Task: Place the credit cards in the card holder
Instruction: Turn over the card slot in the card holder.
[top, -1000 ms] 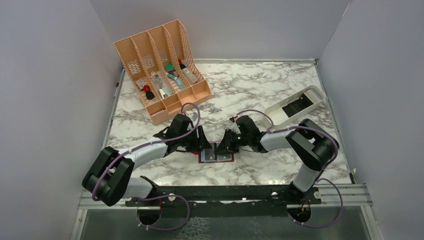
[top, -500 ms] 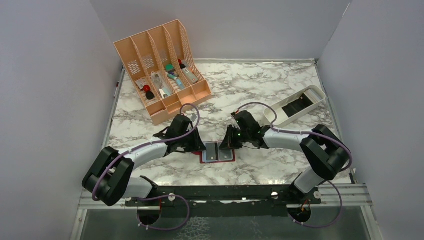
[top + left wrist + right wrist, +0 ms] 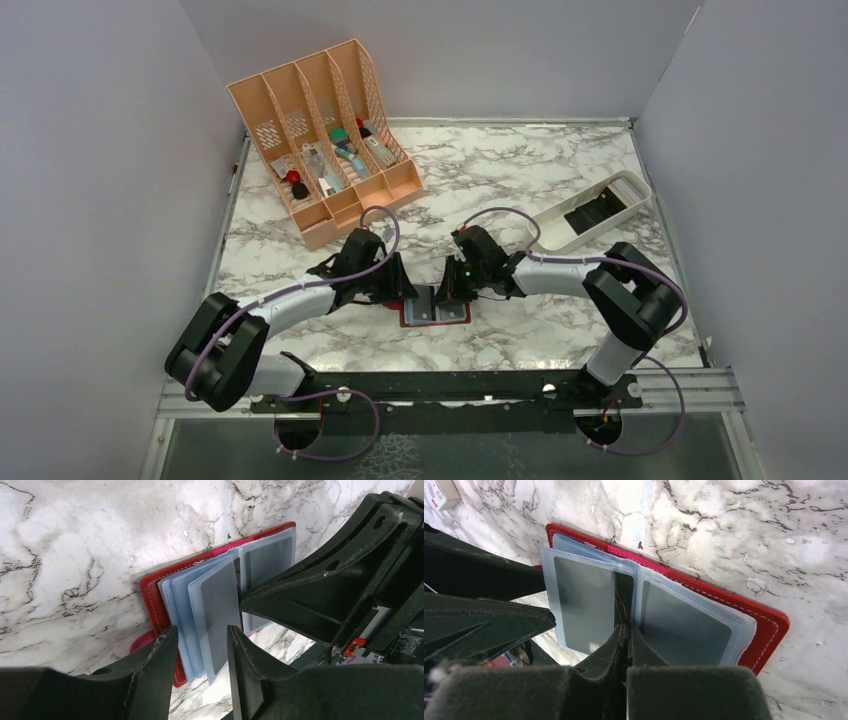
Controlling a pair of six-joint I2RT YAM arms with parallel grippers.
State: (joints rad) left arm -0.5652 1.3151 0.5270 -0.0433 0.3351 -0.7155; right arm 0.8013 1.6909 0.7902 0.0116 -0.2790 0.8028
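At the table's near middle, the right gripper [image 3: 626, 626] has its fingers pressed together over the fold of the card holder [image 3: 770, 626]. A dark strip [image 3: 624, 597] stands at their tips; card or not, unclear. The left gripper [image 3: 200, 647] is spread, straddling the clear leaves [image 3: 215, 605]. The card holder lies open on the marble table [image 3: 520, 170].

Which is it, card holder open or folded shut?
Open: the card holder lies spread on the marble, clear pockets showing both sides of its spine.
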